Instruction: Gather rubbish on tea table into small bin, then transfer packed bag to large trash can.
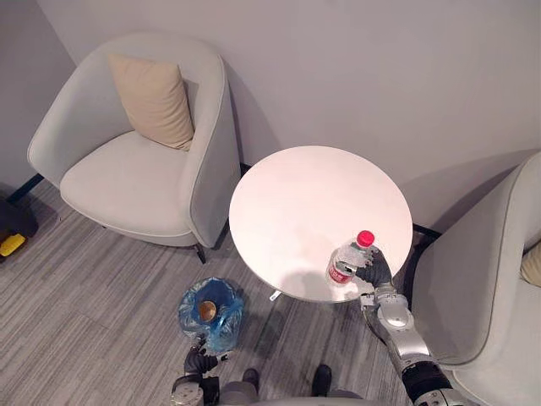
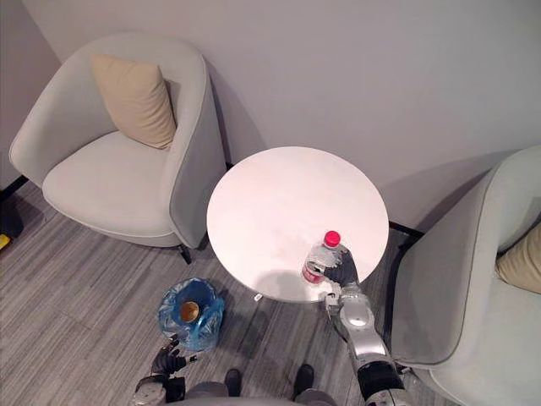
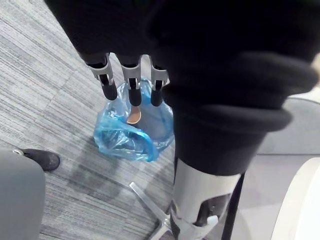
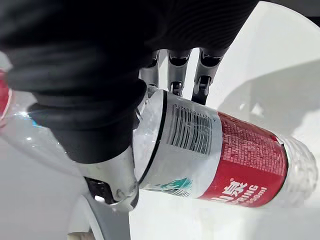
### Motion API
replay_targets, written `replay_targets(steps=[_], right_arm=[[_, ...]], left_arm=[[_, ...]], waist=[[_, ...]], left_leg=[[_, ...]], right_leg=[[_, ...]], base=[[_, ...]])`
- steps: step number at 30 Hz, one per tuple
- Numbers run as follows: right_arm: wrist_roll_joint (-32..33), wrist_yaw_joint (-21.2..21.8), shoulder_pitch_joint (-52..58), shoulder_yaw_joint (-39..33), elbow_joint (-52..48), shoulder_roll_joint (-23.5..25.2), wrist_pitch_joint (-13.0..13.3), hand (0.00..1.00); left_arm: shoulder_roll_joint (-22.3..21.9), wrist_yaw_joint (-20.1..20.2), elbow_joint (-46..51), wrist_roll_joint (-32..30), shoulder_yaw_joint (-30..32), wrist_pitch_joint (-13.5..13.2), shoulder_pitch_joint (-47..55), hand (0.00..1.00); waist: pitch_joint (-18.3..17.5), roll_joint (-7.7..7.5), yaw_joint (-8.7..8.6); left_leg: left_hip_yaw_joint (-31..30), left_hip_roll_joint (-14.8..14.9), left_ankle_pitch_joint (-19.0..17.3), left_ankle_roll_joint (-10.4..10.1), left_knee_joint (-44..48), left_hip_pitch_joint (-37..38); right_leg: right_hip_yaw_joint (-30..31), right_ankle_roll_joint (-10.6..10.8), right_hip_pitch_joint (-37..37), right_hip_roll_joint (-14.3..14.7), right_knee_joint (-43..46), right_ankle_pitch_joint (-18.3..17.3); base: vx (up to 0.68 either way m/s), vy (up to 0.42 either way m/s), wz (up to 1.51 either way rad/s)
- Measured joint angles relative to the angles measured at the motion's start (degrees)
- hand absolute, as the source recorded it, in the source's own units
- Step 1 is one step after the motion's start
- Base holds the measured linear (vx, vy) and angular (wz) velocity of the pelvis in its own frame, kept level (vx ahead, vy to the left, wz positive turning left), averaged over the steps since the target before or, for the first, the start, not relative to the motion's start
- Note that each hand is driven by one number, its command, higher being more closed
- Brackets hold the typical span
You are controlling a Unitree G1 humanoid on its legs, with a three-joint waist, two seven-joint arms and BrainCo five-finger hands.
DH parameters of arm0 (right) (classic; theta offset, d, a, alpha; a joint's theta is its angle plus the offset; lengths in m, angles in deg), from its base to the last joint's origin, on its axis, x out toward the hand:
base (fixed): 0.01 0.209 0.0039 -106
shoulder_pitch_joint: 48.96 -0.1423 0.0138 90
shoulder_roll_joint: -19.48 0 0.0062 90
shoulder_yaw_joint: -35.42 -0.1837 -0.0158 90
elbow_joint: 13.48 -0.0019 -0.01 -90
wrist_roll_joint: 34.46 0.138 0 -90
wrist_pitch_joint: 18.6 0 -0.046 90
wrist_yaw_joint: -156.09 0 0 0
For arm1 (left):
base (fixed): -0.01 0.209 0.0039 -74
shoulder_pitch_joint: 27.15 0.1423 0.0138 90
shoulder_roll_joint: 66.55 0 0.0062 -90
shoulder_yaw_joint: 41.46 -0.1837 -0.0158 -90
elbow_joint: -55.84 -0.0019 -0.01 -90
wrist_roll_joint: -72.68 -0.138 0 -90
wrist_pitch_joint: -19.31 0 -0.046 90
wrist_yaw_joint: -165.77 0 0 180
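The left robot hand [image 1: 199, 364] hangs with straight fingers just short of the blue-bagged small bin [image 1: 228, 328] on the floor, a brown cup [image 1: 206, 310] inside. The right robot hand [image 1: 373, 269] is closing around the red-capped bottle [image 1: 345, 260] at the table [image 1: 304, 194] edge. An armchair [image 1: 490, 288] is close on its right.

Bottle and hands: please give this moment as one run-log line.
right hand: closing on bottle at table edge | left hand: open, by blue-bagged bin | bin: brown item inside

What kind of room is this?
Probably a lounge or waiting corner, though maybe a home. A pale armchair with a cushion and a second armchair stand beside a round white table, and a bin lined with a blue bag sits on the floor.
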Motion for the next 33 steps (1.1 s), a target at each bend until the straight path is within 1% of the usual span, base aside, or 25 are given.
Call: replay_targets(steps=[2,6,11,14,16,19,21,24,29,30,33], right_arm=[[0.1,0.2,-0.4,0.4,0.6,0.0,-0.3,1.00],[0.9,0.4,-0.4,1.0,1.4,0.1,-0.6,1.00],[1.0,0.4,-0.1,1.0,-0.4,0.1,-0.6,1.00],[1.0,0.7,1.8,1.0,-6.4,0.0,-0.4,1.00],[1.0,1.8,2.6,1.0,-9.2,0.0,-0.3,1.00],[1.0,2.8,4.4,1.0,-12.9,0.0,-0.1,1.00],[1.0,3.3,6.4,1.1,-16.6,0.0,0.4,1.00],[1.0,4.3,7.9,1.1,-19.4,0.1,1.4,1.00],[0.5,4.5,10.6,3.0,-24.4,0.2,2.1,1.00],[0.0,4.9,11.2,3.4,-25.3,0.2,2.2,1.00],[-1.5,5.2,12.9,4.7,-27.9,0.2,2.8,1.00]], left_arm=[[0.0,0.0,0.4,0.0,-0.1,0.0,0.0,0.00],[-0.1,0.0,2.1,0.0,-0.2,0.0,0.6,0.00],[-0.1,-0.1,4.2,0.0,-0.1,0.0,1.5,0.00],[-0.1,-0.1,6.3,0.0,-0.1,-0.1,1.7,0.00],[-0.3,-0.1,7.6,0.0,-0.1,-0.3,1.8,0.00],[-0.5,-0.1,9.0,0.0,-0.1,-1.2,2.3,0.00],[-0.4,-0.1,9.5,0.1,-0.2,-1.2,2.5,0.00],[-0.4,-0.1,9.9,0.0,-0.2,-1.2,2.9,0.00],[-0.4,-0.2,9.9,0.4,-0.7,-1.3,3.3,0.00],[-0.5,-0.1,9.9,0.4,-0.8,-1.3,3.6,0.00],[-0.4,-0.2,9.9,0.5,-0.9,-1.3,3.7,0.00]], waist=[[0.0,-0.01,0.08],[0.1,0.07,1.06],[0.1,0.03,1.17],[0.1,0.02,1.09],[0.1,0.02,1.02],[0.1,0.02,0.96],[0.1,0.01,0.93],[0.1,0.02,0.78],[0.1,0.01,0.49],[0.1,0.01,0.08],[0.1,0.02,-0.19]], left_leg=[[-0.1,0.0,0.1,0.0,0.0,-0.4],[-0.2,0.0,0.1,0.0,0.0,-0.4],[-0.4,-0.1,0.1,0.0,0.0,-0.3],[-0.3,-0.1,0.1,0.0,0.1,-0.2],[-0.3,-0.1,0.2,0.0,0.1,0.0],[-0.2,-0.1,0.2,0.0,0.0,0.4],[-0.2,0.0,0.2,0.0,0.1,0.5],[-0.2,0.0,0.2,0.0,0.1,0.6],[-0.2,0.1,0.2,0.0,0.2,1.2],[-0.2,0.1,0.1,0.0,0.2,1.5],[-0.3,0.1,0.1,0.0,0.4,1.6]], right_leg=[[-0.1,0.0,-0.3,0.0,0.0,0.0],[-0.2,0.0,-0.4,0.0,0.0,0.0],[-0.4,0.0,-0.1,-0.1,0.0,0.0],[-0.3,0.0,0.0,-0.1,0.0,0.0],[-0.2,0.0,0.2,-0.1,0.0,0.0],[-0.1,0.0,0.5,0.0,0.0,0.0],[-0.1,0.0,0.5,0.0,0.0,0.0],[-0.1,0.0,0.7,0.0,0.0,0.0],[-0.1,0.0,1.3,0.0,0.0,0.0],[-0.1,0.0,1.7,0.0,0.0,0.0],[-0.1,0.0,1.9,0.0,0.0,0.0]], base=[[0.00,0.000,0.00],[0.00,0.000,0.00],[-0.03,0.005,0.03],[-0.04,-0.002,-0.01],[-0.05,-0.004,-0.01],[-0.02,-0.001,-0.01],[0.00,0.000,0.00],[0.00,0.000,0.00],[-0.02,0.000,0.00],[-0.05,-0.002,0.01],[-0.06,-0.004,0.01]])
